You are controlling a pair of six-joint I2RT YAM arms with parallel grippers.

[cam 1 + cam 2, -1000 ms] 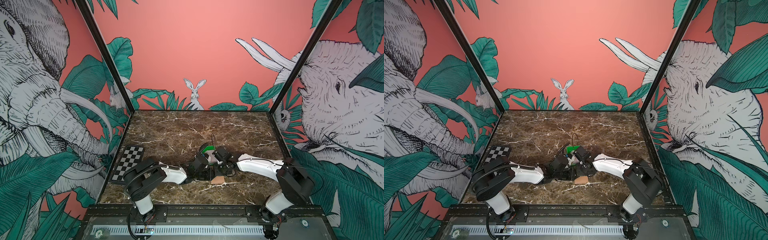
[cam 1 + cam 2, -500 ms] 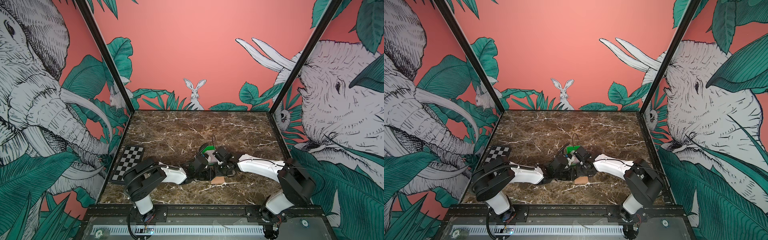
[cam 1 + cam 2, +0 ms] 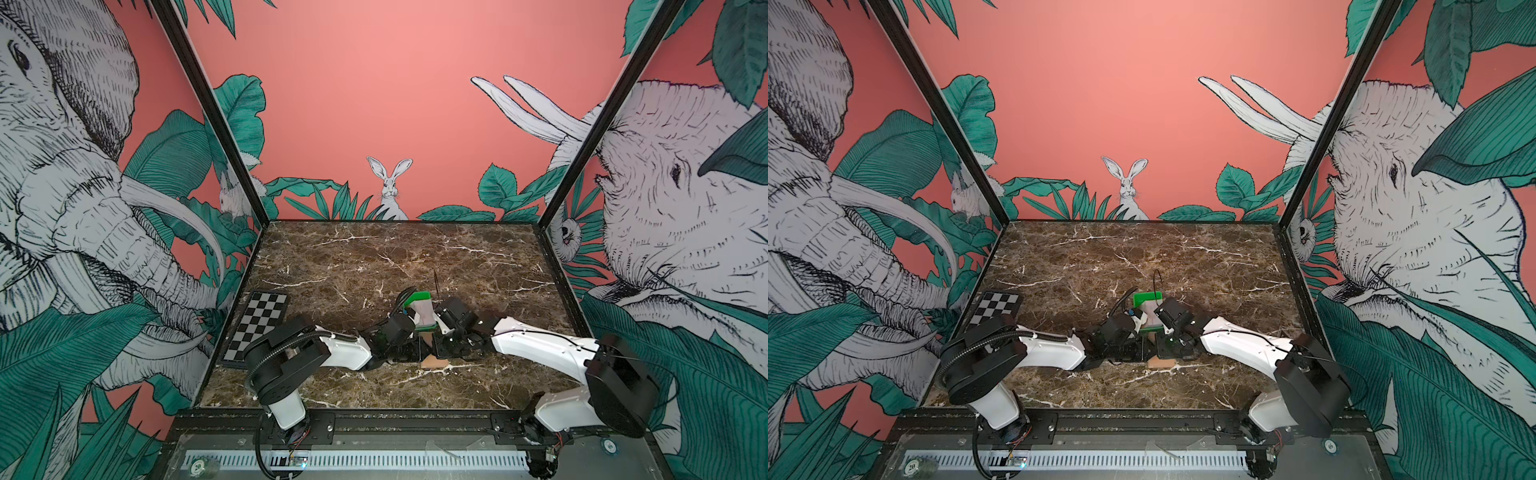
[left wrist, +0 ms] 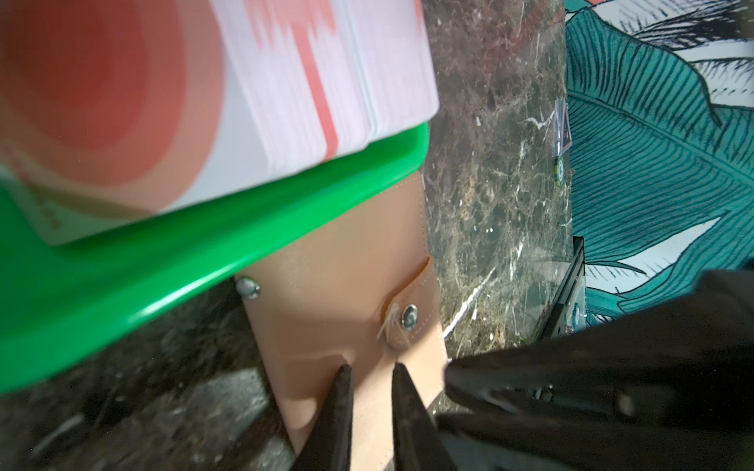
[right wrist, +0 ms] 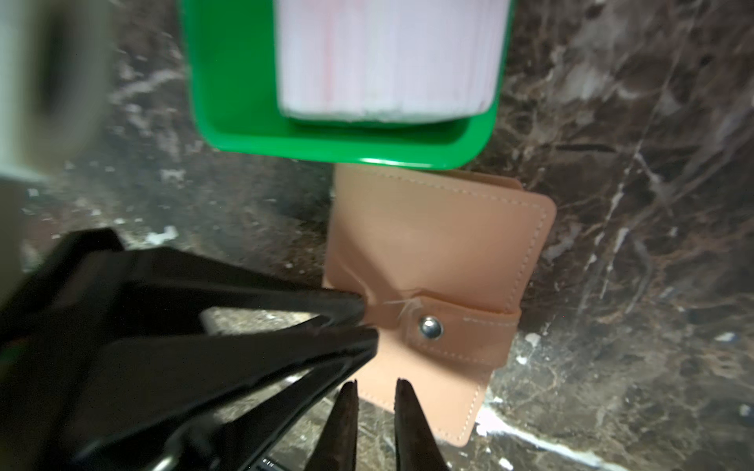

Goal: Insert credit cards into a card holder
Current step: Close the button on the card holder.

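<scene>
Two white-and-black robot arms, the left arm (image 3: 345,351) and the right arm (image 3: 536,345), meet low over the middle of the brown marble tabletop (image 3: 374,257) in both top views. Between their wrists sits a bright green plastic tray (image 3: 417,296) holding a stack of white credit cards (image 3: 424,315). A corner of the tan leather-like folding card holder (image 3: 435,363) shows just in front, flat on the marble. The fingertips are hidden here.

From the left wrist, the left gripper (image 4: 371,367) has its jaws nearly together, tips on the closed holder's cover beside the snap strap (image 4: 409,316). Whether they pinch the leather cannot be told.

From the right wrist, the right gripper (image 5: 377,383) keeps a slit between its jaws over the holder's edge, clamping nothing. The holder's opposite edge meets the tray's rim.
</scene>
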